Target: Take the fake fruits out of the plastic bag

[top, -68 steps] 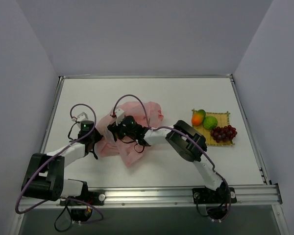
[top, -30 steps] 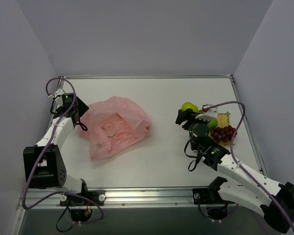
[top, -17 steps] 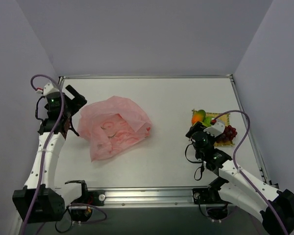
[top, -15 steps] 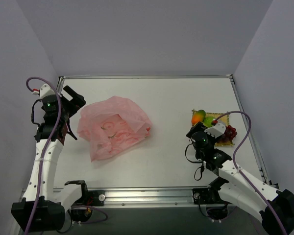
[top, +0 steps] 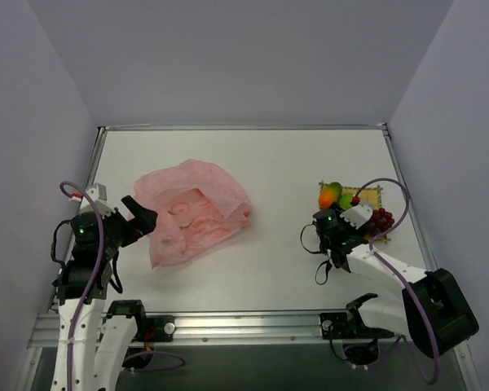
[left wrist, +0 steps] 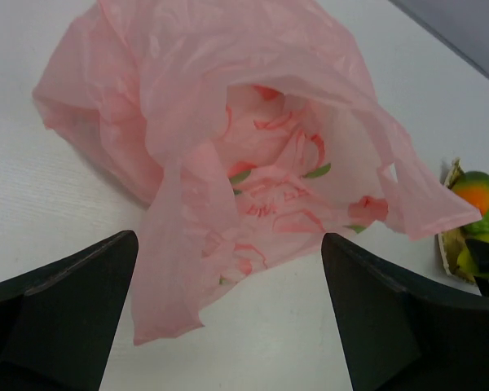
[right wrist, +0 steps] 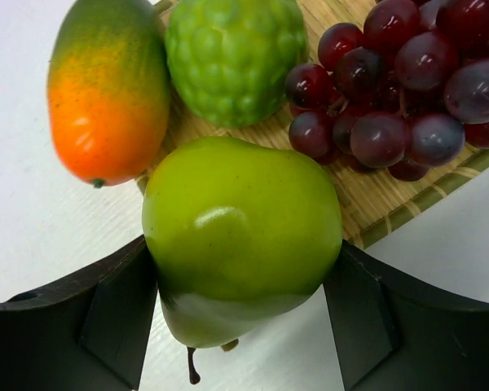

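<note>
Near left, the left claw (left wrist: 228, 240) hovers with its fingers spread wide apart just beside the plastic bag (top: 197, 210), which lies crumpled on the left half of the table (top: 293, 155) with its open mouth turned towards that claw. Over on the right, the right claw (right wrist: 243, 273) is clamped on the green pear (right wrist: 236, 204) at the near edge of the yellow woven mat (right wrist: 375, 204). Beyond the pear, the mango (right wrist: 106, 98), the lime-green fruit (right wrist: 232, 57) and the grape bunch (right wrist: 399, 81) lie on that mat, well apart from the bag.

Yellow woven mat (right wrist: 379, 199) at right, white table (top: 310, 163), grey walls (top: 228, 57)
</note>
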`<action>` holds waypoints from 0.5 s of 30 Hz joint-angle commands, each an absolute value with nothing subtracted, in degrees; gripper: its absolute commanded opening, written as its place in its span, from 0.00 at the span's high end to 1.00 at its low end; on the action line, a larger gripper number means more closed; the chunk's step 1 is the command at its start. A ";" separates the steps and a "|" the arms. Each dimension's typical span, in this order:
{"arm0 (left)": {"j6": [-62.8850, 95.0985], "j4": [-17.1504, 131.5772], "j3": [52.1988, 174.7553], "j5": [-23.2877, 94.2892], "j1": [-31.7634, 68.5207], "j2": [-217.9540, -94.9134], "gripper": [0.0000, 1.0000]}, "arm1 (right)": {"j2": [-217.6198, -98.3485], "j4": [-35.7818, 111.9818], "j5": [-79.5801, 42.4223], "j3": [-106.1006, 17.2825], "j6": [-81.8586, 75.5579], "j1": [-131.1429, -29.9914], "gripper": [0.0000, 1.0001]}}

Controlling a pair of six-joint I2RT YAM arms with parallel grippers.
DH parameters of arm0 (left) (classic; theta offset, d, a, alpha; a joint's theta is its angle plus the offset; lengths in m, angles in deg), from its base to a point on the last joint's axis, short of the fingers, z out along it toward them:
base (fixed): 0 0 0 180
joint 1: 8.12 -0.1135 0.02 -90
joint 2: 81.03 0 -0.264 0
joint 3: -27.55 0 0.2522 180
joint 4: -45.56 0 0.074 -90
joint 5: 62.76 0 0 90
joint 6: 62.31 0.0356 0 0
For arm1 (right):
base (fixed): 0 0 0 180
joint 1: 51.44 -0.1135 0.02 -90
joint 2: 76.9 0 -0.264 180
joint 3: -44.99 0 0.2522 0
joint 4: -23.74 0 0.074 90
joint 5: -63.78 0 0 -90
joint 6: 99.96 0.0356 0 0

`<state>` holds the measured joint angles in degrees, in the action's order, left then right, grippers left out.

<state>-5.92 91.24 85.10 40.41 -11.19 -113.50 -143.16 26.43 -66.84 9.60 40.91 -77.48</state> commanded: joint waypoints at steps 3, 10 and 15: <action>-5.71 96.40 87.54 47.97 -10.06 -111.79 0.06 | -146.60 20.99 -67.44 7.41 42.24 -74.56 0.56; -2.29 100.00 89.73 50.36 -9.70 -112.40 0.06 | -146.60 18.87 -66.12 7.14 39.18 -73.76 0.20; 0.88 105.89 92.90 47.81 -9.62 -112.67 0.06 | -142.30 18.96 -64.54 7.06 37.32 -73.68 0.07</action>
<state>-2.14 101.62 88.44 48.41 -9.95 -112.53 -145.48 20.34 -63.87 9.23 38.59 -73.96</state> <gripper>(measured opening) 0.943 0.922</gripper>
